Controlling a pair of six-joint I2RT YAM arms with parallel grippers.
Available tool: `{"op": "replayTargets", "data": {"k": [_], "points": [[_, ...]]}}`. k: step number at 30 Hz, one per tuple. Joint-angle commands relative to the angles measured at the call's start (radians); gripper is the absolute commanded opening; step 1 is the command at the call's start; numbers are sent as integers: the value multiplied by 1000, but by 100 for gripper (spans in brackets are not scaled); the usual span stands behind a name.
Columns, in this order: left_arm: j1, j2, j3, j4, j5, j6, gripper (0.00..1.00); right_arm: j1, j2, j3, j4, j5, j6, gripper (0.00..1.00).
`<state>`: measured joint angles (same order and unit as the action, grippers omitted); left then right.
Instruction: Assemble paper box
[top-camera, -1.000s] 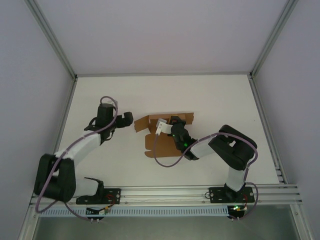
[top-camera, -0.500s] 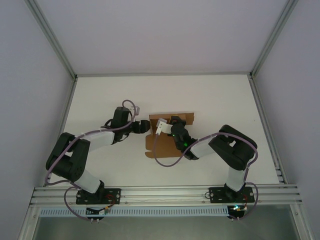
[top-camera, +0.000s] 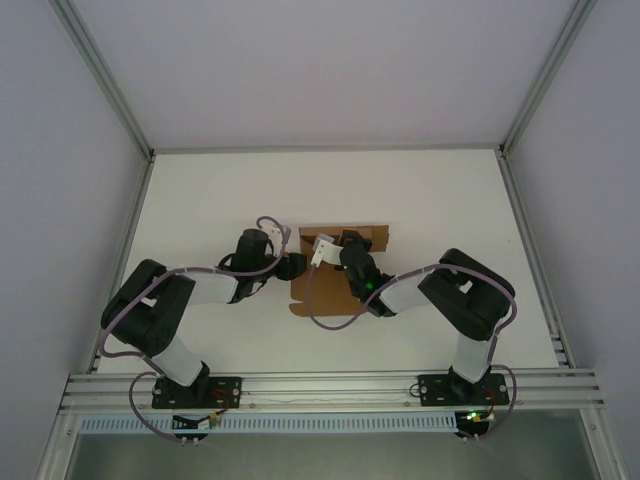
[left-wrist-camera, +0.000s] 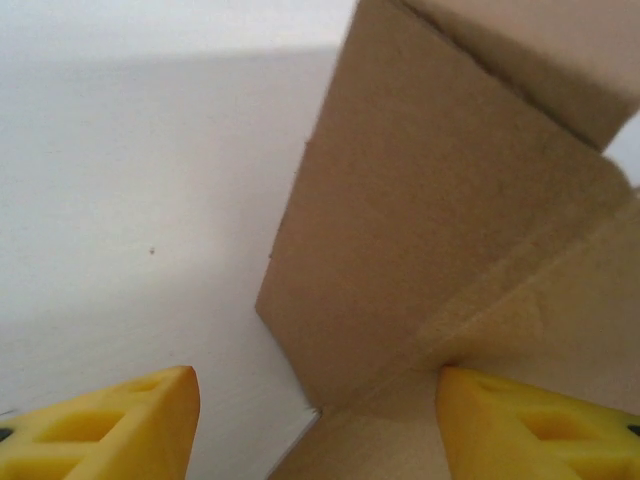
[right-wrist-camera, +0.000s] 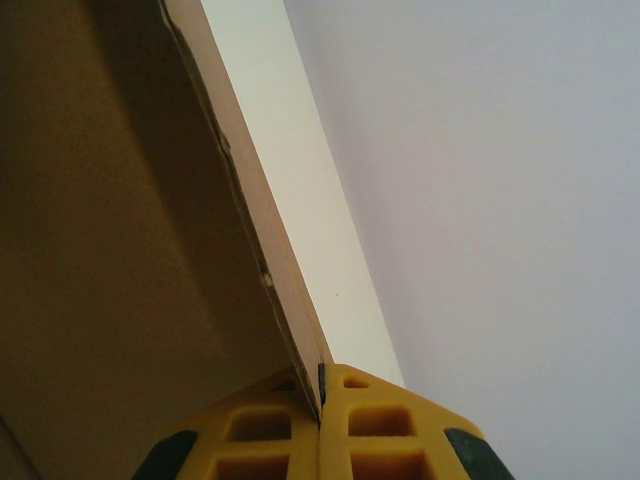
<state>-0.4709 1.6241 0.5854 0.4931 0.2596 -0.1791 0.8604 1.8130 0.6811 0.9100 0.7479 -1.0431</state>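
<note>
Wall folding in hand: right pincer clamps a paper box panel edge; left pincer, wide, straddles a wall fold. Next, likely press that wall upright.

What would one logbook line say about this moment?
step: assemble paper box | left jaws: open, straddling a box edge | right jaws: shut on a box panel

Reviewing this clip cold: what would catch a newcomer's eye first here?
The brown paper box, partly folded, lies mid-table between the two arms. The right gripper is pinched shut on a cardboard edge. The left gripper is open at the box's left side, with the corner of a raised flap between its yellow fingers.
</note>
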Motion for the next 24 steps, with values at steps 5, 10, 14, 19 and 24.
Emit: {"op": "replayTargets", "data": {"k": [5, 10, 14, 19, 24], "points": [[-29, 88, 73, 109, -53, 46, 59, 0, -23, 6, -159, -68, 54, 0], [-29, 108, 103, 109, -90, 38, 55, 1, -30, 5, -197, -88, 75, 0], [-28, 112, 127, 75, -154, 29, 44, 2, -48, 2, -253, -115, 102, 0], [-29, 139, 161, 51, -221, -3, 41, 1, -81, 0, -336, -164, 138, 0], [-39, 179, 208, 12, -293, -43, 27, 1, -97, 6, -399, -197, 167, 0]]}}
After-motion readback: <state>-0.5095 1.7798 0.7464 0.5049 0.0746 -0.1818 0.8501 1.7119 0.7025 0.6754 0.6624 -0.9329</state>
